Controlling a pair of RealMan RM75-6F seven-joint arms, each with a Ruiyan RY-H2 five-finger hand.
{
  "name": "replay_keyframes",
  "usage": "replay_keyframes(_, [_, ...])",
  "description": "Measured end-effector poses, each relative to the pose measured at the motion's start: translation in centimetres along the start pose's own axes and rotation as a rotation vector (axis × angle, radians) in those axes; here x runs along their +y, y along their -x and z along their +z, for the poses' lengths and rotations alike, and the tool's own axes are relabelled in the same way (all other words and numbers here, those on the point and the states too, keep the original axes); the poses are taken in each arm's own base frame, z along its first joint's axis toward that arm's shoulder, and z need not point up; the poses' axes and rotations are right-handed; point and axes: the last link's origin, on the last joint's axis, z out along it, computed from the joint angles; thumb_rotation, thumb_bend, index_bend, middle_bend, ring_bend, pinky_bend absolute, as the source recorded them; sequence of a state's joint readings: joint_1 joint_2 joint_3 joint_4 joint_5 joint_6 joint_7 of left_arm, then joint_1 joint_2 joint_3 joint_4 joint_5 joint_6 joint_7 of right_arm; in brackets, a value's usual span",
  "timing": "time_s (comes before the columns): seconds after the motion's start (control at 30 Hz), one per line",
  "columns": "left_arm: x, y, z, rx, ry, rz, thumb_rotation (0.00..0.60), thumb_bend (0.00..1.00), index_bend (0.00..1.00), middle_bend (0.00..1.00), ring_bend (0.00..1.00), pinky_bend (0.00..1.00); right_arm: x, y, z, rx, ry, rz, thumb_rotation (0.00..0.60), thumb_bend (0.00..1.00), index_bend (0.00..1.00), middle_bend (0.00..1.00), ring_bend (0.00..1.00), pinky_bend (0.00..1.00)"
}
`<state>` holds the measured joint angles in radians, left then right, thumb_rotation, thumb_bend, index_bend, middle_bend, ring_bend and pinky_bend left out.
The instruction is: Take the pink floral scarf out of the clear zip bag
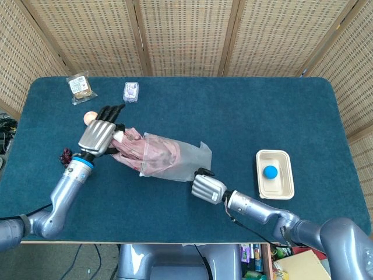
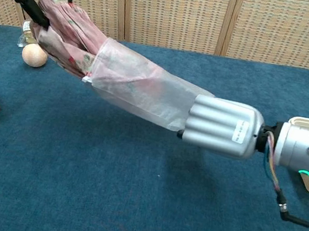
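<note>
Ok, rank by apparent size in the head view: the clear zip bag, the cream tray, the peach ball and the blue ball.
1. Clear zip bag
2. Cream rectangular tray
3. and 4. Peach ball and blue ball: the peach one is partly hidden behind the left hand, so unranked.

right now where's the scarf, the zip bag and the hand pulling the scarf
pink floral scarf (image 2: 67, 33), chest view, on the bunched part already outside the bag
clear zip bag (image 2: 147, 87), chest view, on its middle
left hand (image 1: 98, 135), head view, on the back of the hand

Desk (image 1: 233, 116) covered in deep teal carpet-like cloth with rounded corners, woven rattan folding screen (image 1: 186, 35) with pale wooden frames standing behind it, even indoor light, cluttered floor glimpsed below the desk's near edge
</note>
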<state>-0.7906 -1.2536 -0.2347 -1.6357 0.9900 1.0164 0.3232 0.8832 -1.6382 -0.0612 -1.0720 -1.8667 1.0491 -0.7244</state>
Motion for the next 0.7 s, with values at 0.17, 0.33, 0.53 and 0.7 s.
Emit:
replay_keyframes(0.17, [-4.4,-2.7,-0.9,0.048,-0.090,0.015,0.600,0.58,0.70,0.00,0.00,0.00,2.4,1.0,-2.7,-0.050,0.041,-0.031,0.600,0.82,0.75,0.81,0.69,0.83])
replay_keyframes(0.33, [-7.4,-3.1,-1.7,0.055,-0.148,-0.004,0.600,0.58,0.70,0.00,0.00,0.00,3.9,2.3,-5.5,-0.116,0.096,-0.034,0.600,0.82,0.75,0.81,0.69,0.83])
replay_keyframes(0.53, [-9.4,-2.4,-2.0,0.038,-0.176,-0.012,0.600,0.58,0.70,0.00,0.00,0.00,4.4,3.7,-7.6,-0.176,0.132,-0.031,0.600,0.82,0.75,0.82,0.69,0.83])
replay_keyframes(0.7, [-9.7,-1.7,-2.0,0.028,-0.175,-0.002,0.600,0.58,0.70,0.00,0.00,0.00,4.7,4.3,-8.5,-0.196,0.157,-0.025,0.600,0.82,0.75,0.82,0.69,0.83])
